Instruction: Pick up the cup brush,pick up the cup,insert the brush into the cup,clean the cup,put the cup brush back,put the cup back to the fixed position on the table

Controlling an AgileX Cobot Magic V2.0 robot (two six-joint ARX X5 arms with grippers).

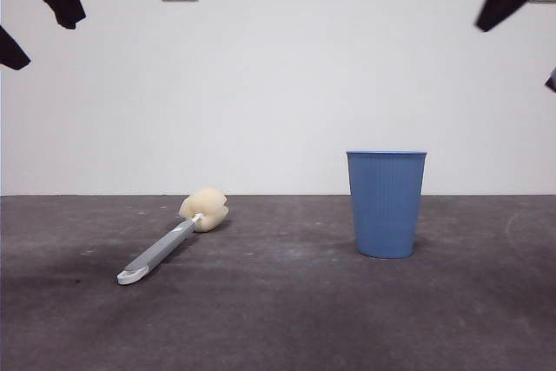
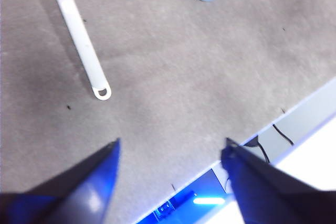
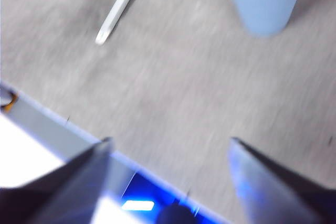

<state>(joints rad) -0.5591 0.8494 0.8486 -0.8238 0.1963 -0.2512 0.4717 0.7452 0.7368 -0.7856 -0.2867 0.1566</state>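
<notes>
Nothing is held at this moment: the left gripper hangs high over the near part of the tabletop with its fingers spread wide and empty, and the right gripper does the same on its side, fingers parted around bare surface. Cup brush lies flat toward the left of the front view, its white looped end pointing toward the camera and its cream sponge head further back, while the cup stands upright on its base, well apart to the right. Judging by its look, the brush should be light, with a stiff, slim handle that sits low on the surface, so the fingers would need to come down close to the tabletop and close across the grey middle of the handle; the sponge head looks soft and would squash and give a loose hold. Thin ribbed plastic suggests the cup is light and somewhat flexible, likely to tip or slide if nudged. Taking it around the wall, about mid-height or higher, with moderate squeeze seems safest, since the taper toward the base could let it slip downward.
</notes>
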